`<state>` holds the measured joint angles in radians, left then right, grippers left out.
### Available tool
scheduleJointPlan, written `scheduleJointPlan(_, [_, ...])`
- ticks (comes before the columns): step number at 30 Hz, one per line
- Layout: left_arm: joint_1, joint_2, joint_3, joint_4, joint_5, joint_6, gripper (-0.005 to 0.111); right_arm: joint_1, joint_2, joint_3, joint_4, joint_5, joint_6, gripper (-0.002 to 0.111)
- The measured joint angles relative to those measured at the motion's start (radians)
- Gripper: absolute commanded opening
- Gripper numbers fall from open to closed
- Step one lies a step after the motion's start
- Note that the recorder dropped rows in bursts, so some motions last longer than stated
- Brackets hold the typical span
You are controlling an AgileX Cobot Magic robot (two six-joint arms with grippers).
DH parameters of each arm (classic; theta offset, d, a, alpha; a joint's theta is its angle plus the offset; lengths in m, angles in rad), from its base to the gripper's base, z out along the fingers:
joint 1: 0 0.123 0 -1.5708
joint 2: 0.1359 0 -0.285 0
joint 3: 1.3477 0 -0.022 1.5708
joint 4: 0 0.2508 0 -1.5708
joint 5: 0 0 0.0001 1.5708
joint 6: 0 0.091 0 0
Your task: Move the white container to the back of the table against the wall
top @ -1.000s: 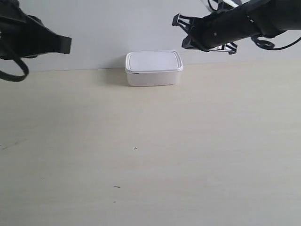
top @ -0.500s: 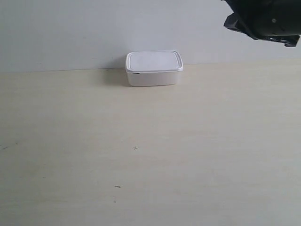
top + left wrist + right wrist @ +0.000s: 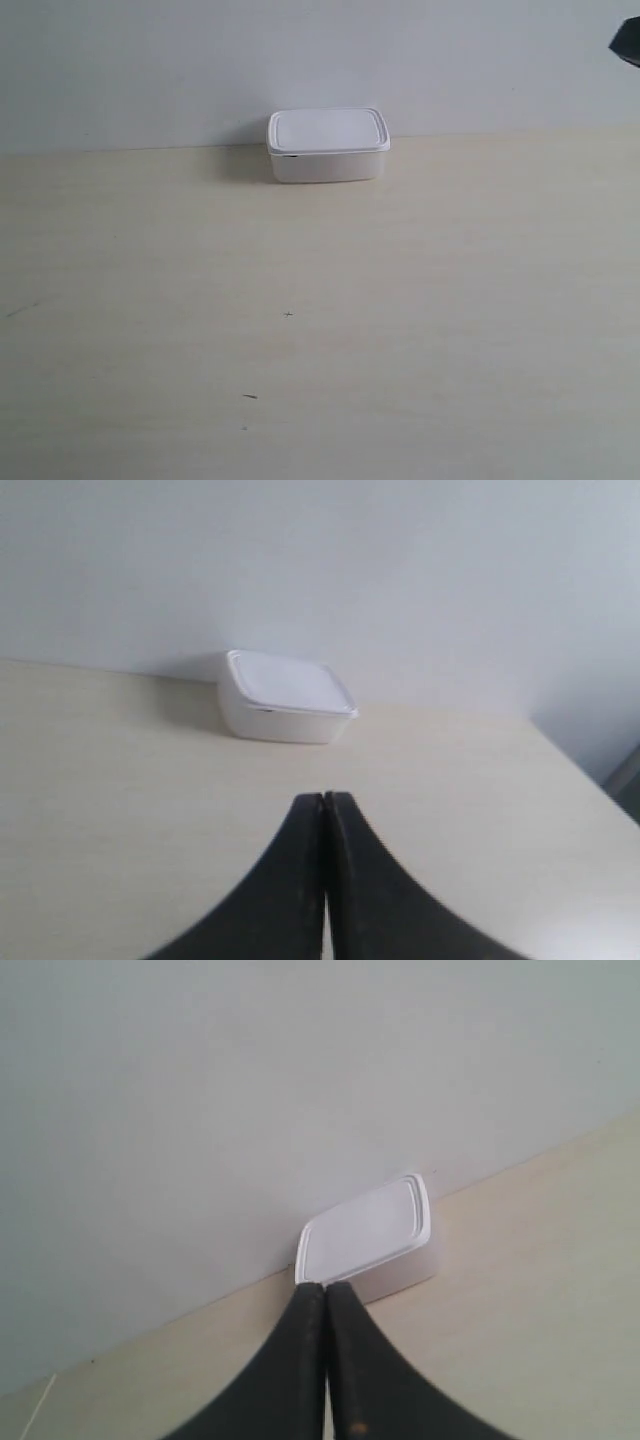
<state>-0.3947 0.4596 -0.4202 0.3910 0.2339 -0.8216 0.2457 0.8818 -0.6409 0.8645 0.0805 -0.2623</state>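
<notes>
Small white plastic box [image 3: 327, 145] sat upper centre against the pale wall [image 3: 150, 70]. Left gripper [image 3: 325, 802] and right gripper [image 3: 325, 1290] were pinched together, empty; in my judgement neither should touch it.

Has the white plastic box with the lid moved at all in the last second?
No. The small rectangular white plastic container keeps its spot on the beige wood-grain table, at the line where it meets the pale grey wall.

White container [image 3: 370, 1225] corner hidden behind right pincer [image 3: 325, 1290] tips.
</notes>
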Motion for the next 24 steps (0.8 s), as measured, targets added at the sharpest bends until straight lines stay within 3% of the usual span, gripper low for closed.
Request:
scheduleJointPlan(5, [0.000, -0.034, 0.174, 0.000, -0.228, -0.159, 0.000, 0.000, -0.282, 0.145, 0.000, -0.010, 0.000, 0.000])
scheduleJointPlan(9, [0.000, -0.034, 0.301, -0.003, -0.388, -0.222, 0.000, 0.000, -0.490, 0.240, -0.008, 0.081, -0.002, 0.000])
scheduleJointPlan(15, [0.000, -0.034, 0.409, -0.003, -0.411, -0.229, 0.000, 0.000, -0.688, 0.346, -0.020, 0.327, -0.002, 0.000])
scheduleJointPlan(24, [0.000, -0.034, 0.417, -0.003, -0.389, -0.229, 0.000, 0.000, -0.732, 0.516, 0.093, 0.375, 0.013, 0.000])
